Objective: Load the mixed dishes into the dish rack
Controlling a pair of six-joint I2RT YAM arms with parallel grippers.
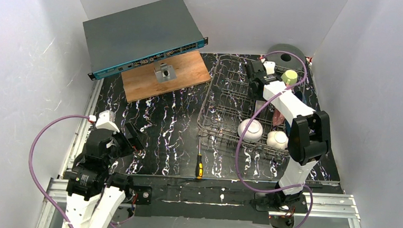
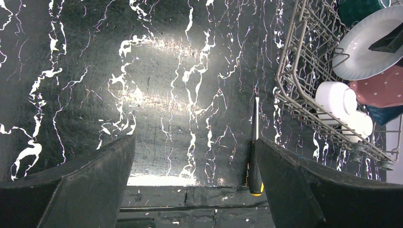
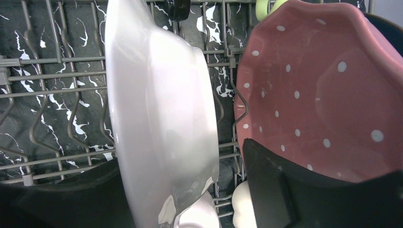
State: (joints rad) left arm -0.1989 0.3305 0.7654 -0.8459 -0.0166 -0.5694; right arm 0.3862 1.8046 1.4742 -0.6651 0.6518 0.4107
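Observation:
The wire dish rack [image 1: 226, 102] stands right of centre. In the right wrist view a white plate [image 3: 161, 104] stands on edge among the tines, between my right gripper's [image 3: 183, 154] fingers; a gap shows on the right finger's [image 3: 285, 190] side. Beside it leans the pink white-dotted plate [image 3: 323, 95], with a dark blue plate [image 3: 387, 26] behind it. The white bowl [image 1: 250, 129] and the cream flower-shaped dish [image 1: 277, 140] sit at the rack's near end, and the yellow-green mug [image 1: 289, 76] at the far end. A teal mug [image 2: 361, 9] shows in the left wrist view. My left gripper [image 1: 129, 136] hangs open over bare table.
A yellow-and-black-handled screwdriver [image 1: 199, 164] lies on the table just in front of the rack's near left corner. A wooden board [image 1: 165, 75] with a small metal block lies at the back, under a tilted grey box [image 1: 141, 33]. A dark round object [image 1: 287, 53] sits behind the rack.

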